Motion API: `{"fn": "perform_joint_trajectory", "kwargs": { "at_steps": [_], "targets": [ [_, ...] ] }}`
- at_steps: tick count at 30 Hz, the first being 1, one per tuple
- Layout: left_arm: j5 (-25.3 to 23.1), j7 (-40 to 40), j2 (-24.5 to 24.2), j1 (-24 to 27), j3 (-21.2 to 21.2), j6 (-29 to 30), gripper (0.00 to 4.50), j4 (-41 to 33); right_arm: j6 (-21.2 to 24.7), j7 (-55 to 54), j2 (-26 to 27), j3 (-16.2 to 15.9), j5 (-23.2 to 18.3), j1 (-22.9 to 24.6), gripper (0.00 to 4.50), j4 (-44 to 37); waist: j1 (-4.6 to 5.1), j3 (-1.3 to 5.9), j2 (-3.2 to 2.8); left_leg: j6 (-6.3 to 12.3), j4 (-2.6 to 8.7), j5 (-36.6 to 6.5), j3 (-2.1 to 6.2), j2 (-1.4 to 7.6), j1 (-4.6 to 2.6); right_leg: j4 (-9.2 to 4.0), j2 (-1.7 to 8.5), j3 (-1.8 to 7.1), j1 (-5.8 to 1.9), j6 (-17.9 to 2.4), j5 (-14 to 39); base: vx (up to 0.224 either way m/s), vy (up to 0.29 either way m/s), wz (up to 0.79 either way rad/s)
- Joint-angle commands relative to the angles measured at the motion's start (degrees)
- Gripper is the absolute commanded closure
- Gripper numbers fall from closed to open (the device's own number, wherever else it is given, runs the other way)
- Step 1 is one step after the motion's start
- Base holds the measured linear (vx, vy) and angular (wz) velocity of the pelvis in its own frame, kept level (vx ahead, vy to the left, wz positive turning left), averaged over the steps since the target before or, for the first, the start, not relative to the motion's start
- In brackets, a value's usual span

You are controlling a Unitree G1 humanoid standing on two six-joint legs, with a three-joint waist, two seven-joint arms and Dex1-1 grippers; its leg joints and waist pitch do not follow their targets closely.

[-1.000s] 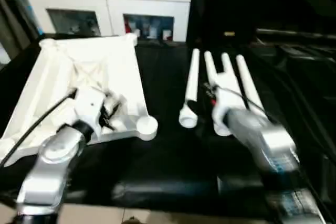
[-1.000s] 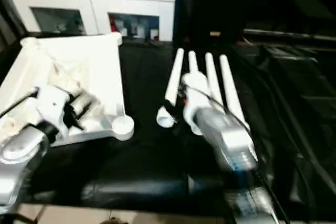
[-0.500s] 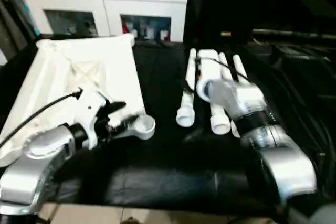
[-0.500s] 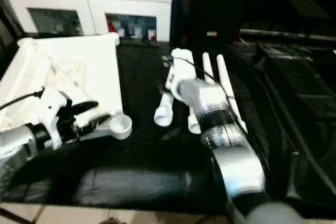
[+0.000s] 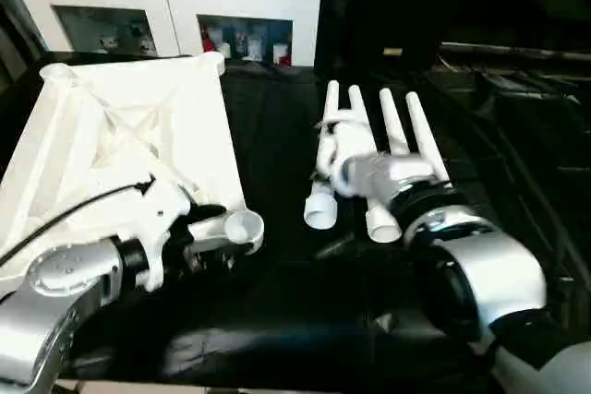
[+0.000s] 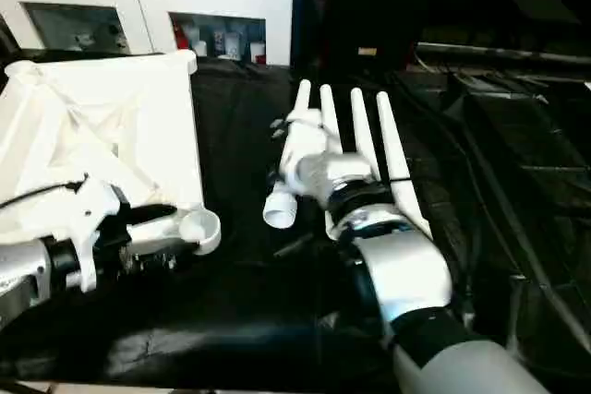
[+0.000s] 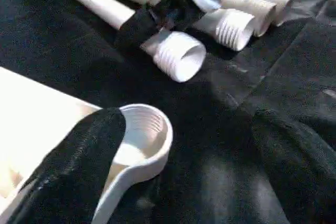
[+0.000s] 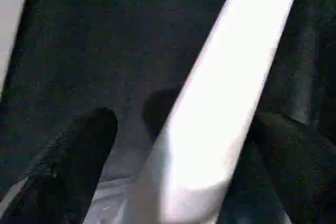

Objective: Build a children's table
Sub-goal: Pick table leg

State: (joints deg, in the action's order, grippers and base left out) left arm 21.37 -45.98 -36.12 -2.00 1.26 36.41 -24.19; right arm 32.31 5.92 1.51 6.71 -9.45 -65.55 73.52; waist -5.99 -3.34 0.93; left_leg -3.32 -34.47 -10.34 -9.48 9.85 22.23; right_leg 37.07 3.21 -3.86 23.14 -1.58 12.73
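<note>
The white tabletop (image 5: 120, 136) lies upside down on the left, ribbed underside up. Its near corner socket (image 5: 242, 226) points toward the legs. My left gripper (image 5: 211, 232) is at that socket, open. In the left wrist view the socket (image 7: 147, 129) sits beside one black finger (image 7: 79, 166), with the other finger far off. Several white tapered legs (image 5: 397, 136) lie side by side to the right, threaded ends (image 7: 181, 56) toward me. My right gripper (image 5: 331, 149) is low over the leftmost legs, open. One leg (image 8: 226, 77) runs between its fingers (image 8: 73, 156) with gaps on both sides.
A black cloth (image 5: 277, 302) covers the work surface. A white cabinet with glass doors (image 5: 185, 6) stands behind the tabletop. Dark bars and equipment (image 5: 517, 89) fill the right side beyond the legs.
My left gripper has slid from the tabletop's rim to its near corner socket and opened wide. My right arm has reached forward and left over the legs. The camera has tilted too.
</note>
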Motion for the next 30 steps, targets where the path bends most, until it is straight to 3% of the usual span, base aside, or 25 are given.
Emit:
{"fn": "perform_joint_trajectory", "kwargs": {
  "at_steps": [1,3,5,14,24,30],
  "targets": [
    [0.4,-0.3,-0.8,0.5,0.1,0.7,0.0,-1.4,0.7,-0.4,-0.3,1.5,-0.5,-1.8,0.37,1.1,-0.04,3.37,-0.82,-3.45,4.57,-13.6,0.73,3.26,-1.61,-3.98,4.99,3.41,-2.3,-10.0,7.2,0.0,0.0,0.0],
    [0.9,-0.5,-1.0,0.5,0.0,1.0,0.0,-1.7,0.8,-1.1,-0.5,2.6,-0.8,-1.8,0.41,2.0,-0.08,3.22,-0.86,-4.59,4.75,-16.0,0.76,3.31,-1.8,-4.26,5.15,3.52,-2.16,-9.1,11.1,0.0,0.0,0.0],
    [1.5,-1.0,-1.3,0.2,-0.4,1.7,0.0,-2.0,1.3,-1.6,-0.8,3.3,-1.1,-1.2,0.75,2.5,-0.19,3.34,-0.69,-5.25,4.82,-16.0,0.82,3.29,-1.81,-4.19,5.09,3.53,-2.11,-8.4,10.7,0.0,0.0,0.0],
    [2.3,-1.3,-1.9,0.0,-1.6,2.7,0.0,-2.4,2.4,-1.7,-1.3,4.1,0.1,1.6,1.51,3.8,-0.34,3.52,-0.36,-4.84,4.62,-13.0,0.72,3.14,-1.41,-3.86,5.02,3.49,-2.34,-8.4,7.0,0.0,0.0,0.0],
    [2.7,-1.5,-2.1,-0.8,-1.5,2.6,0.0,-1.8,1.2,-2.3,-2.2,5.9,-0.8,1.8,2.23,3.6,-0.4,3.56,-0.22,-5.17,4.61,-14.0,0.74,3.16,-1.5,-3.94,5.06,3.48,-2.34,-8.5,7.7,0.0,0.0,0.0],
    [4.0,2.1,2.2,-3.3,-0.1,2.3,0.0,0.1,0.0,0.3,-3.3,7.6,-2.2,0.6,2.48,2.8,-0.46,3.66,0.06,-5.12,4.48,-13.4,0.6,3.09,-1.5,-3.93,4.98,3.45,-2.43,-8.6,6.8,0.0,0.0,0.0]
  ]
}}
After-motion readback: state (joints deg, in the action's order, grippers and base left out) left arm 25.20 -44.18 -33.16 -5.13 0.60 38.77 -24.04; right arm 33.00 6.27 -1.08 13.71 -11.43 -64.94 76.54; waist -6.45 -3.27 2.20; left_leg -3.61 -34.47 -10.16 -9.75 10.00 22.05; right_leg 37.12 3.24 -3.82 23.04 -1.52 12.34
